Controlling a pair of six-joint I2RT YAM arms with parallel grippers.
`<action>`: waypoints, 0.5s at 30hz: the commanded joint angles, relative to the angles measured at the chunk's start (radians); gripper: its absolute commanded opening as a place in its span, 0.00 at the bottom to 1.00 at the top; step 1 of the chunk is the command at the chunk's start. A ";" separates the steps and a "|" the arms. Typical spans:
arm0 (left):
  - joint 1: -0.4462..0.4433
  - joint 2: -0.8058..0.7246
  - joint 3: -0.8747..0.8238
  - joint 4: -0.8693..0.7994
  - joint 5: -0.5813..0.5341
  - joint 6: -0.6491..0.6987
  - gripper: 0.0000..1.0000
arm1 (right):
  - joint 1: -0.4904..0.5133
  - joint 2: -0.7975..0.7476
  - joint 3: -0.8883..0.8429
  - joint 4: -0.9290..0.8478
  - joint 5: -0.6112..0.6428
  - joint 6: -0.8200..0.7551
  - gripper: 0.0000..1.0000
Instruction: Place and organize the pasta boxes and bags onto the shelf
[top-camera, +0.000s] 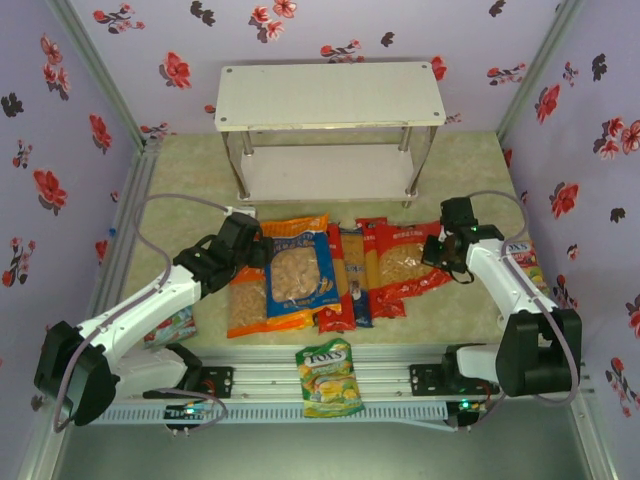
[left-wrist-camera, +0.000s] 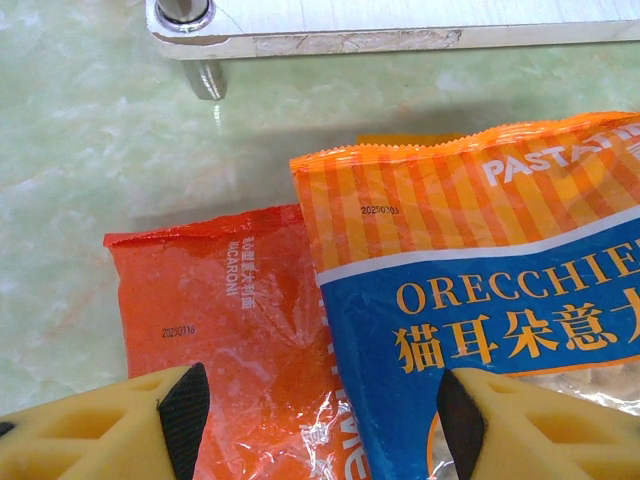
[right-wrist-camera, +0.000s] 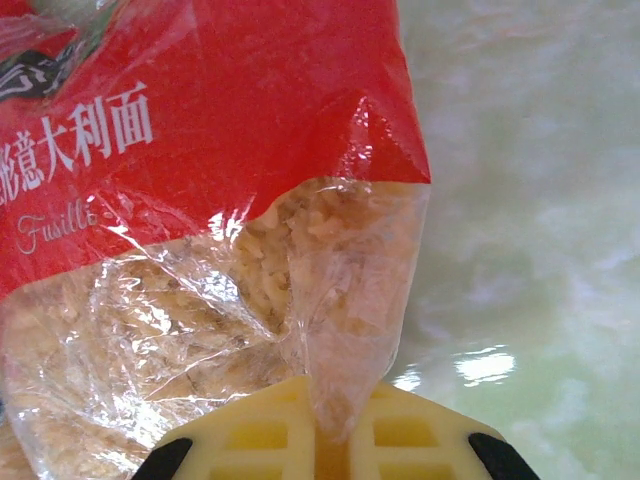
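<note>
Right hand (right-wrist-camera: 325, 435) pinching the red bag (right-wrist-camera: 200, 120) mid-desk (top-camera: 190, 170), left hand (left-wrist-camera: 320, 410) spread above the blue-and-orange bag (left-wrist-camera: 480, 300), looks like pickup, next a release on the desk.

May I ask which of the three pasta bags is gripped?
The red bag, its clear edge pinched in the right fingers; the orange bag and blue-and-orange bag lie free.
</note>
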 joint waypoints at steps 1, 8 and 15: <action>-0.007 0.012 0.012 -0.010 0.008 0.016 0.66 | -0.019 0.014 0.025 -0.003 0.124 -0.001 0.00; -0.007 0.012 0.016 -0.014 0.008 0.020 0.65 | -0.061 0.070 0.026 0.016 0.184 -0.008 0.00; -0.006 0.017 0.011 -0.014 0.012 0.023 0.66 | -0.089 0.124 0.053 0.014 0.279 -0.020 0.00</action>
